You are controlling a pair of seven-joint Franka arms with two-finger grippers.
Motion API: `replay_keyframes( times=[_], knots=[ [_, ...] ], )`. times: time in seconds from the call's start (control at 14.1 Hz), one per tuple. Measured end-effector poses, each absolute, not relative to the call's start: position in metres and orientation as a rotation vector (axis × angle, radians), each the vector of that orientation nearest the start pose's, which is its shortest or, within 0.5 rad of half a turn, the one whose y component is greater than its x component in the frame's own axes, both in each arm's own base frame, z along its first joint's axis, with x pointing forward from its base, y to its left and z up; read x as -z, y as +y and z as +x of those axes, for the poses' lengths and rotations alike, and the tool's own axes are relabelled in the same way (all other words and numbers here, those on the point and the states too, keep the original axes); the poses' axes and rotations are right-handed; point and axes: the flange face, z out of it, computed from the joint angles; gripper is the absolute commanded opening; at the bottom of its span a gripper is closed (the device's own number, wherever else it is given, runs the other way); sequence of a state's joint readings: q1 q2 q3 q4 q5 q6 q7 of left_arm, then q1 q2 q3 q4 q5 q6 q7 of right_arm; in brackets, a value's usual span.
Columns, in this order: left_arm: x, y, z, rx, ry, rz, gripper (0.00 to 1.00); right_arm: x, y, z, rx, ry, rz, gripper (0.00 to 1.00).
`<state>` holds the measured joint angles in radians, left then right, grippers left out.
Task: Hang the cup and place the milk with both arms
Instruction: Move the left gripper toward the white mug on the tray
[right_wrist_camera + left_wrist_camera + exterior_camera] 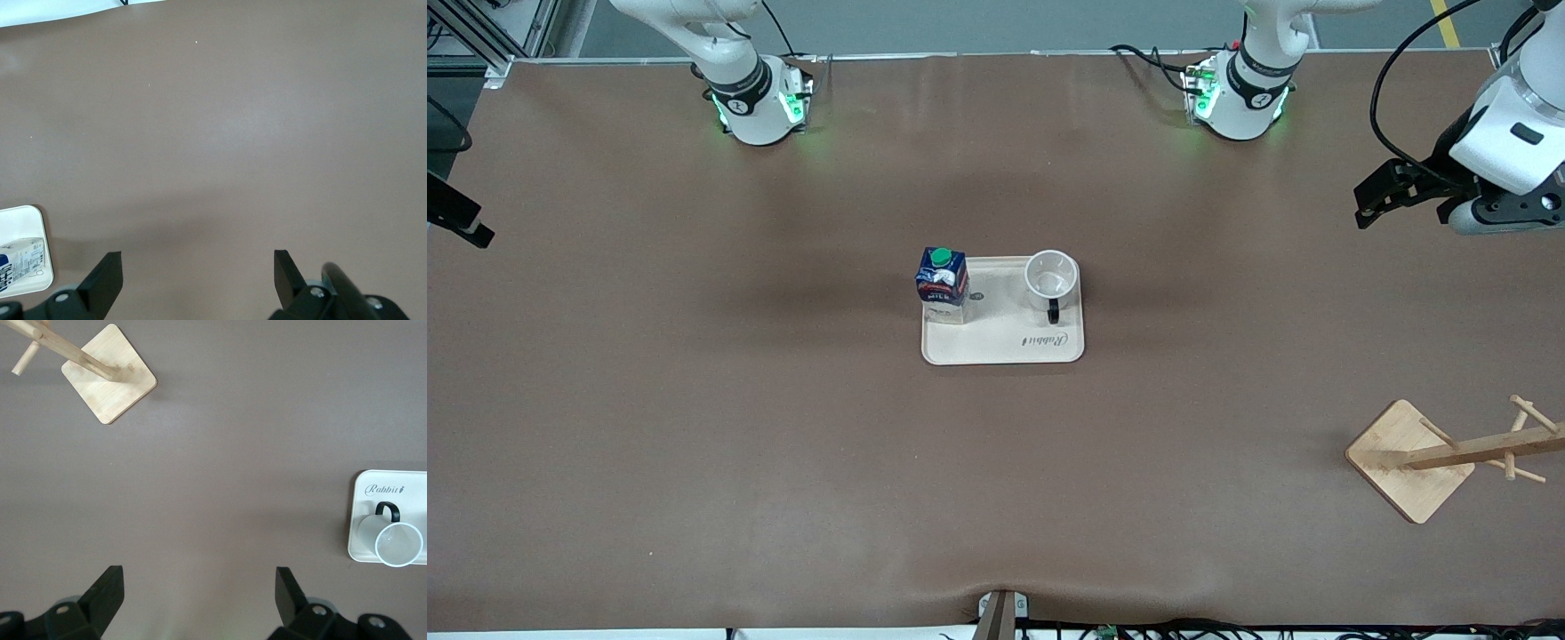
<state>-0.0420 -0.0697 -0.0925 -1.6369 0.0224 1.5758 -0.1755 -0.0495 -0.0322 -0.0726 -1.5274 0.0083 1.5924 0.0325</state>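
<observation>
Cup [1051, 275] upright on tray [1003, 347], handle toward front camera; milk [942, 284] upright beside it. Left gripper [199, 595] and right gripper [198, 275] spread, empty, over bare bench [694, 400].

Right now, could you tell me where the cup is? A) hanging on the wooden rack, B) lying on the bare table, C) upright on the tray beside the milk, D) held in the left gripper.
C: the cup stands upright on the tray, with the milk beside it.

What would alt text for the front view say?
A cream tray mid-table holds the milk and the cup, both upright. The left pincer hangs open over the table's left-arm end; a wooden rack stands nearer the camera.
</observation>
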Motion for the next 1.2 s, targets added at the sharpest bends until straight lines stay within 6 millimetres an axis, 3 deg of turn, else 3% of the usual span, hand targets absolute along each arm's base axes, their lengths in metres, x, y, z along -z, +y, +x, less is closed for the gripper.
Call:
replay_keyframes(
  times=[0.5,0.64,0.71,0.99,1.2],
  knots=[
    [-0.629,-0.07,0.54,0.019,-0.068,-3.117,1.0,-0.665,-0.067,0.543,0.153,0.242,-3.122,1.0],
    [-0.614,-0.081,0.55,-0.022,-0.084,-3.118,1.0,-0.665,-0.067,0.543,0.153,0.242,-3.122,1.0],
    [-0.601,-0.097,0.553,-0.06,-0.11,-3.114,1.0,-0.665,-0.066,0.543,0.153,0.242,-3.122,1.0],
    [-0.538,-0.192,0.551,-0.189,-0.218,-3.084,1.0,-0.665,-0.067,0.543,0.153,0.242,-3.122,1.0],
    [-0.488,-0.224,0.546,-0.223,-0.246,-3.113,1.0,-0.665,-0.067,0.543,0.153,0.242,-3.122,1.0]
  ],
)
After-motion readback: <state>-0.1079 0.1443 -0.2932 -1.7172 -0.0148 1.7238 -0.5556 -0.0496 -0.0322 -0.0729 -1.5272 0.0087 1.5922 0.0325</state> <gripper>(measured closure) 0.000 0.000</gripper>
